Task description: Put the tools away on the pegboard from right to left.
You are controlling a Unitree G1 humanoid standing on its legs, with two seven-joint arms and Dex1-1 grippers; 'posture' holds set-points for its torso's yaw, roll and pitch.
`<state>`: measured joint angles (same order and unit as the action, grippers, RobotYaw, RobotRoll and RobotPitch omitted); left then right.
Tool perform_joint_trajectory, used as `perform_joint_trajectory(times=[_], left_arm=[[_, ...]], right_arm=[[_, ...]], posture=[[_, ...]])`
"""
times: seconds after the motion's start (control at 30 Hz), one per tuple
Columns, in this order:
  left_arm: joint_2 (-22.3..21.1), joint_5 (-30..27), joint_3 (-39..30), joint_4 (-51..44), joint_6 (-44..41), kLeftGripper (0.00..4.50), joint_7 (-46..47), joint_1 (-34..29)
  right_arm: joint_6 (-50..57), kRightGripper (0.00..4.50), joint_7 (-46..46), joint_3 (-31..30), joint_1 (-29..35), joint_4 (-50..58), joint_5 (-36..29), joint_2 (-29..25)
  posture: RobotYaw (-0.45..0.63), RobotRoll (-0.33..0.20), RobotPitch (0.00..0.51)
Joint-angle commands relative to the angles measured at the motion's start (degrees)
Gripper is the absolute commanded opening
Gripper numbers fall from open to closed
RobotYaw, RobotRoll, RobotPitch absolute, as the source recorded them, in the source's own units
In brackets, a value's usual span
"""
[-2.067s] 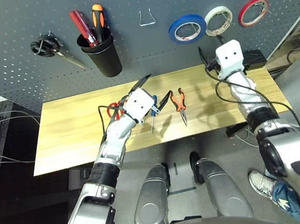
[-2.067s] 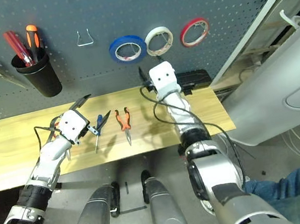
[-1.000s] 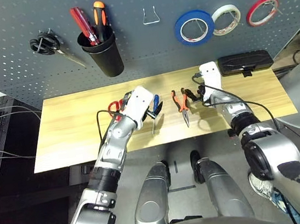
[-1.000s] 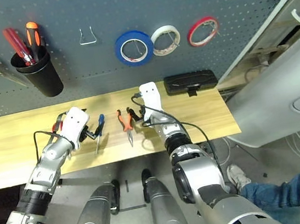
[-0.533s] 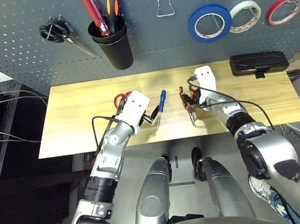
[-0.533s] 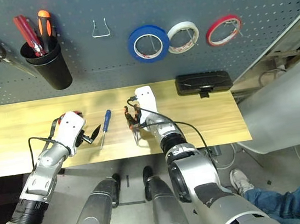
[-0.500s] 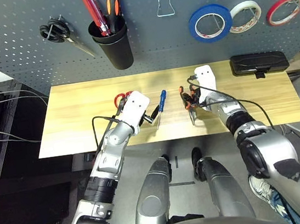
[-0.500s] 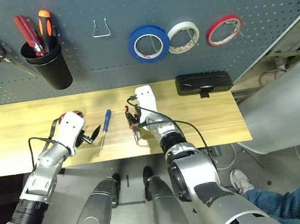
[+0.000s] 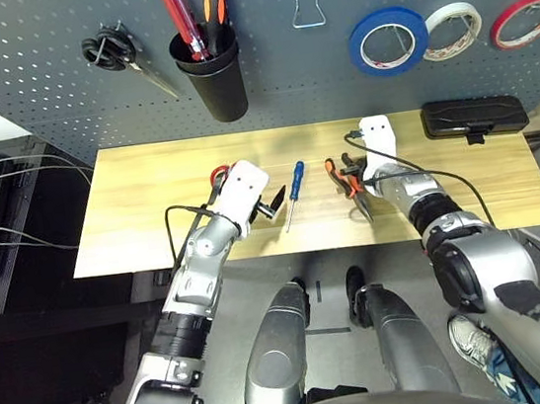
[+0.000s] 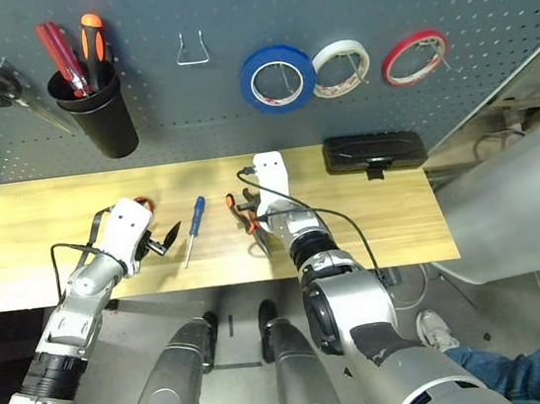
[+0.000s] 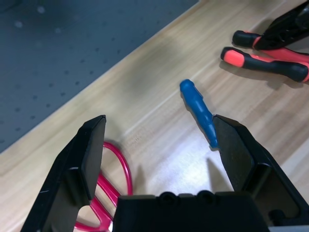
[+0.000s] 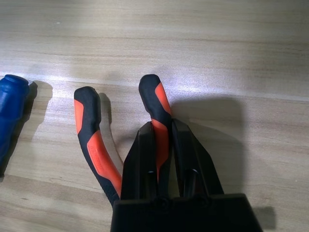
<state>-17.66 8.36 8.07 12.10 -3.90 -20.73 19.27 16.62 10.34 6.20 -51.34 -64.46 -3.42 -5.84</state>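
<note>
The orange-and-black pliers (image 9: 348, 178) lie on the wooden table (image 9: 144, 228), right of centre. My right gripper (image 12: 160, 126) is shut on one handle of the pliers (image 12: 157, 108); the other handle lies free beside it. A small blue-handled screwdriver (image 9: 291, 185) lies left of the pliers. My left gripper (image 9: 272, 204) is open, low over the table between the screwdriver (image 11: 199, 112) and the red-handled scissors (image 11: 113, 181). The blue tape roll (image 9: 387, 39) hangs on the dark grey pegboard (image 9: 28, 104).
On the pegboard hang black-handled scissors (image 9: 116, 53), a black cup (image 9: 216, 80) holding screwdrivers, a bare metal hook (image 9: 308, 13), a white tape roll (image 9: 452, 28) and a red one (image 9: 523, 19). A black case (image 9: 473, 117) lies at the table's back right.
My right gripper came down from the pegboard to the table and shut on a pliers handle. My left gripper drew back left of the screwdriver. The camera view shifted.
</note>
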Motion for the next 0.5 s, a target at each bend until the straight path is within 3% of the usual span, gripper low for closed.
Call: perform_joint_trajectory(times=[0.03,0.5], left_arm=[[-0.5,-0.5,-0.6,1.9,3.0,4.50,0.2,-0.5],[0.6,-2.5,-2.2,1.6,9.6,4.50,0.5,0.9]], right_arm=[[-1.5,0.27,4.0,-1.6,1.1,5.0,0.3,-0.4],[0.3,0.27,11.9,-5.4,6.0,30.7,-1.5,0.5]], posture=[[0.23,0.000,0.266],[0.19,0.000,0.228]])
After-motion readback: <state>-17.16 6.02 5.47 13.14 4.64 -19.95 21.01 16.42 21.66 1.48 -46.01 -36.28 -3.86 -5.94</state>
